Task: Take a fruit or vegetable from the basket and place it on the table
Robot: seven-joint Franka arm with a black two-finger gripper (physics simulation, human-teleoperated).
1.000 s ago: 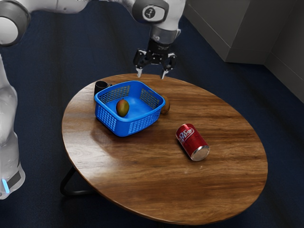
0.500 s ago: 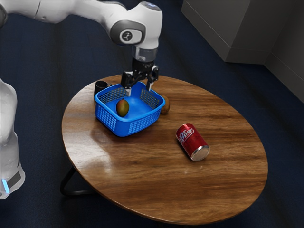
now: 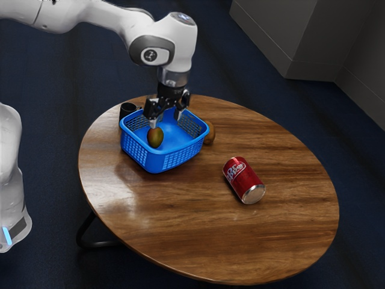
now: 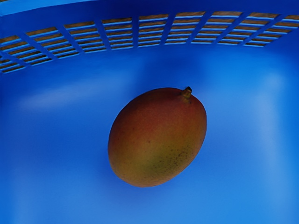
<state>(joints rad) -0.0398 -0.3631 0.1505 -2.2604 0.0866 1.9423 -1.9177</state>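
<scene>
The mango [image 4: 158, 138], a smooth oval blushing red into speckled green with a stubby brown stem, lies in the slatted blue basket [image 3: 179, 158]; above it my tool [image 3: 165, 121] stands open.

Mango [image 4: 156, 140] — red into olive-green, dark speckles; basket [image 3: 163, 161] — blue; can [image 3: 243, 178] — red.

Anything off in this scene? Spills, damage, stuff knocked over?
One oddity: the red can lies on its side on the table, where a can would normally stand. No spill visible around it. The mango has dark specks but looks intact, and the blue basket sits upright.
</scene>
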